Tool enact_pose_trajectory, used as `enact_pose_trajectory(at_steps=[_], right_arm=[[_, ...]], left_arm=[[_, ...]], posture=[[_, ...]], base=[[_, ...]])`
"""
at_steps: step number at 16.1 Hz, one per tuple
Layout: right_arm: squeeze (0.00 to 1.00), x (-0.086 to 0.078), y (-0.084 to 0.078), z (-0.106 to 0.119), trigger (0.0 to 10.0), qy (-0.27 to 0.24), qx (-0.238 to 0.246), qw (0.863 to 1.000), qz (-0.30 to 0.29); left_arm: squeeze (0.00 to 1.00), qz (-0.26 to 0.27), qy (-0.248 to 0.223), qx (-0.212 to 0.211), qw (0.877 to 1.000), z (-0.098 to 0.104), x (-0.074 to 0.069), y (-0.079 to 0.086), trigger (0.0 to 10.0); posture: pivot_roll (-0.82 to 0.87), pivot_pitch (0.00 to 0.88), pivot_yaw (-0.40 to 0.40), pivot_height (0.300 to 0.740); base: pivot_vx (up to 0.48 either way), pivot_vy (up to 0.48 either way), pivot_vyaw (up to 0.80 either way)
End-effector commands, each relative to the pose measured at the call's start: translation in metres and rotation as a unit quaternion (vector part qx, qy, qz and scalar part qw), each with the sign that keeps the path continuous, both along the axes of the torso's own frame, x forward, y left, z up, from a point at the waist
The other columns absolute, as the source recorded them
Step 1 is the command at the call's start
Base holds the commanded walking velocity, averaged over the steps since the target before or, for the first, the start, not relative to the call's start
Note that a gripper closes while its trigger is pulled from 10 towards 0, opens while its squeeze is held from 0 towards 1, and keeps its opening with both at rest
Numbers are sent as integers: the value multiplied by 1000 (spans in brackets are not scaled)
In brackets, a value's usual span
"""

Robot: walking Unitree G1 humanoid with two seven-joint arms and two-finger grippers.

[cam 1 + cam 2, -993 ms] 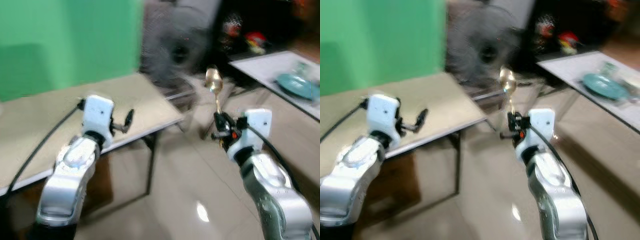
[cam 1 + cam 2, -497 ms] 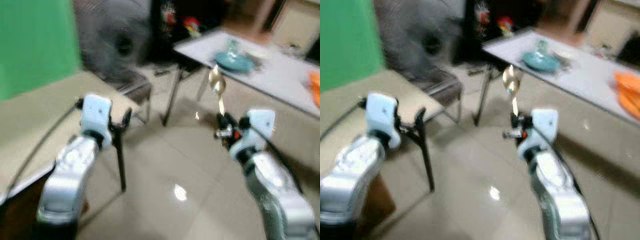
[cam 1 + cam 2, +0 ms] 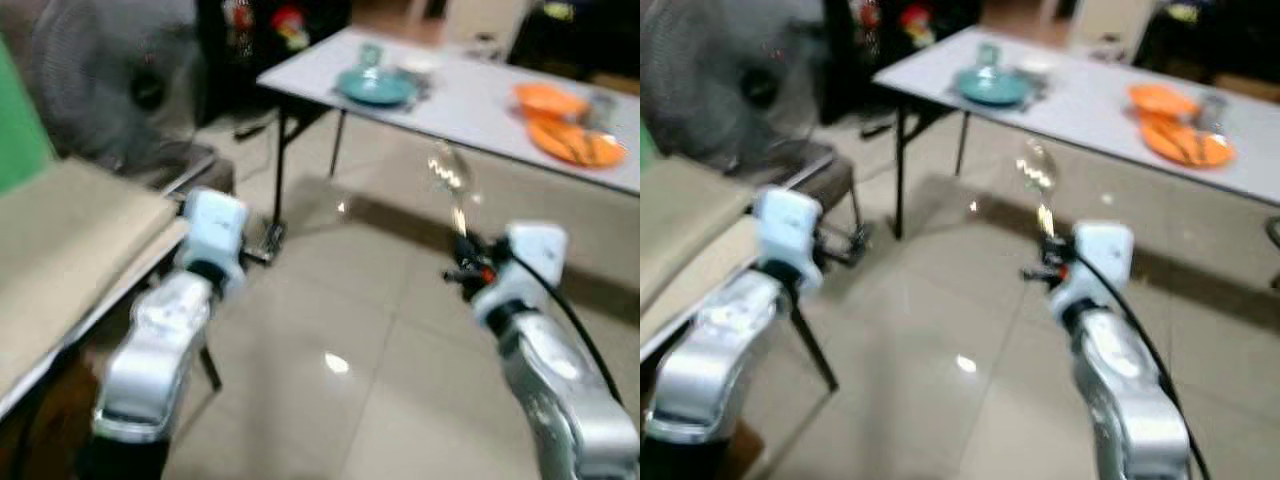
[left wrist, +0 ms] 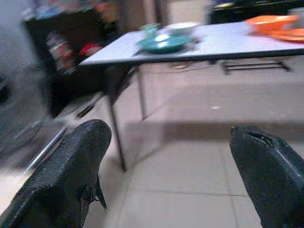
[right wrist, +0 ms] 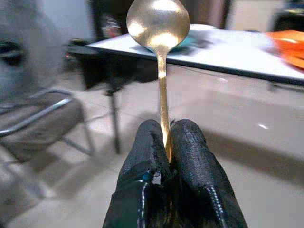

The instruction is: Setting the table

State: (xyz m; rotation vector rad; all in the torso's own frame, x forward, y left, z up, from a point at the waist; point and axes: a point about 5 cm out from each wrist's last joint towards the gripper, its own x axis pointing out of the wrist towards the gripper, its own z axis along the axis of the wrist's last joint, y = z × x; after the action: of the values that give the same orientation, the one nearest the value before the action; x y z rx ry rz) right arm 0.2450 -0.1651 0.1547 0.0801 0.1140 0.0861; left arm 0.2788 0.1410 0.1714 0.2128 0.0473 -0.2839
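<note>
Golden and shiny, the spoon (image 5: 158,21) stands upright with its bowl on top, its thin handle pinched between the two black fingers (image 5: 190,147) of the right gripper (image 5: 164,137), which are pressed tight together around it. In the head views that claw (image 3: 462,268) is raised over the pale tiled floor (image 3: 330,330), short of the near edge of the white table (image 3: 470,95), and the spoon there is only a pale blur above it.

On the table, a teal plate (image 3: 375,85) lies near the left corner with a small teal cup (image 3: 371,54) just behind it, and orange dishes (image 3: 570,135) lie toward the right end.

From the left wrist camera, the left gripper (image 4: 171,166) has its black fingers (image 4: 71,161) spread wide apart, with nothing between them; they are pointed toward the white table. In the head views this arm (image 3: 165,340) is held beside the edge of a beige bench (image 3: 60,250). A grey fan (image 3: 110,80) stands behind that bench.
</note>
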Motion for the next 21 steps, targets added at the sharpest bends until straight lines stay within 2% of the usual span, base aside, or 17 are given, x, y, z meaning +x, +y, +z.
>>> enact_pose_trajectory(at_steps=[1,2,3,6,9,15,19,21], right_arm=[[0,1,6,9,10000,-21,6,1000,8],[0,1,6,9,10000,-21,6,1000,7],[0,0,6,8,10000,-21,6,1000,6],[0,0,6,8,10000,-21,6,1000,4],[0,0,5,9,10000,-24,3,1000,3],[0,4,0,11,10000,-36,-66,997,-20],[0,5,-2,11,10000,-34,-55,998,-21],[0,6,-3,11,10000,-34,-49,998,-21]], left_arm=[[0,1,-16,13,1000,6,1,4,10000],[0,0,-9,8,1000,5,1,3,10000],[0,-2,-3,-12,1000,5,1,2,10000],[0,0,-8,-8,1000,5,2,3,10000],[0,28,-18,-19,999,7,3,7,10000],[0,22,-35,-22,999,8,2,6,10000],[0,17,-35,-28,999,8,2,5,10000],[0,14,-35,-31,999,7,3,4,10000]], posture=[[8,0,-59,740],[7,0,-58,740],[5,0,-55,740],[1,0,-55,740],[-2,0,-56,740],[-8,0,-64,740],[-10,0,-65,740],[-11,0,-65,740]], base=[[0,-480,-800],[0,-480,-800],[0,480,-800],[0,480,-800],[0,0,-800],[0,0,0],[292,0,0],[362,0,-800]])
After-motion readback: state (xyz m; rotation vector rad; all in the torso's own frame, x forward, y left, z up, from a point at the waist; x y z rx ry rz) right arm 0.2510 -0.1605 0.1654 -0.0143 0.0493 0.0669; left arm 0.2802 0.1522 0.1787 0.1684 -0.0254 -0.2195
